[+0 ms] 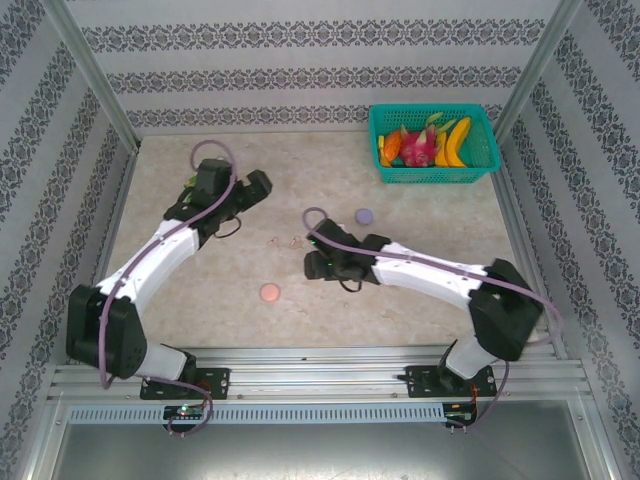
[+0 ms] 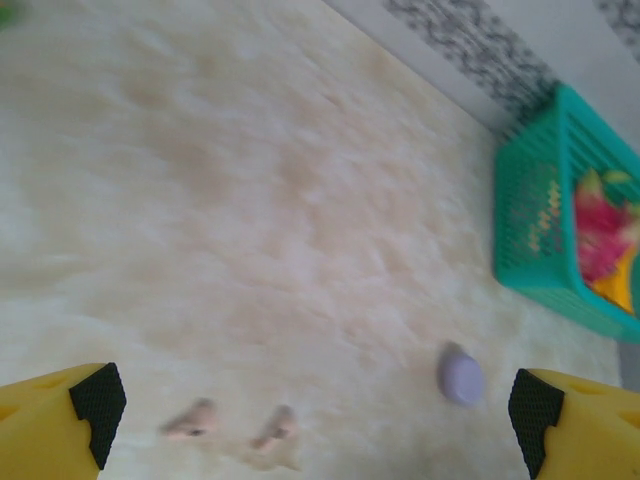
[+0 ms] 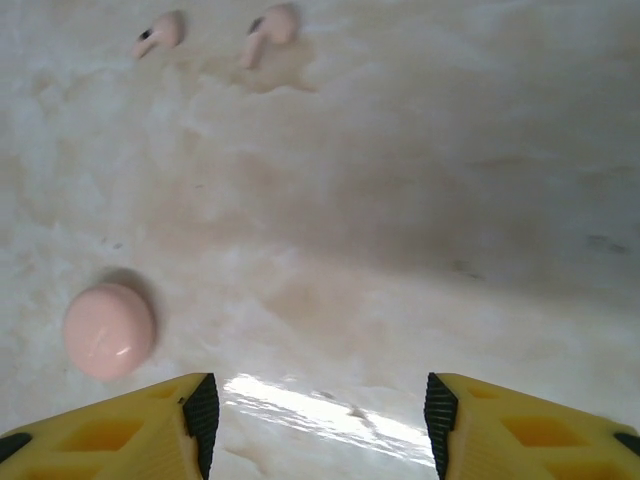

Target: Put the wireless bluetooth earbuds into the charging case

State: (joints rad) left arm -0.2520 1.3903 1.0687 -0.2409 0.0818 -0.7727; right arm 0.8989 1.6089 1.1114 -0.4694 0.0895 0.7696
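A round pink case (image 1: 269,292) lies shut toward the near edge of the table (image 1: 330,170). A lilac case (image 1: 364,215), also shut, sits right of the middle. In the far right corner, the green basket (image 1: 432,178) holds a dragon fruit (image 1: 418,148) and bananas (image 1: 455,145). Two pink-beige earbuds (image 2: 190,420) lie on the bare table near its middle, outside both cases. The left hand (image 2: 312,410) is spread wide and empty, with the earbuds just ahead of its fingertips. The right hand (image 3: 318,405) is also released and grips nothing; the earbuds lie well ahead of it.

text: none readable | brands, numbers, signs: none readable | pink charging case (image 3: 108,330): lid bare | wallpaper (image 1: 300,38): ornamental bands (pattern, not lettering)
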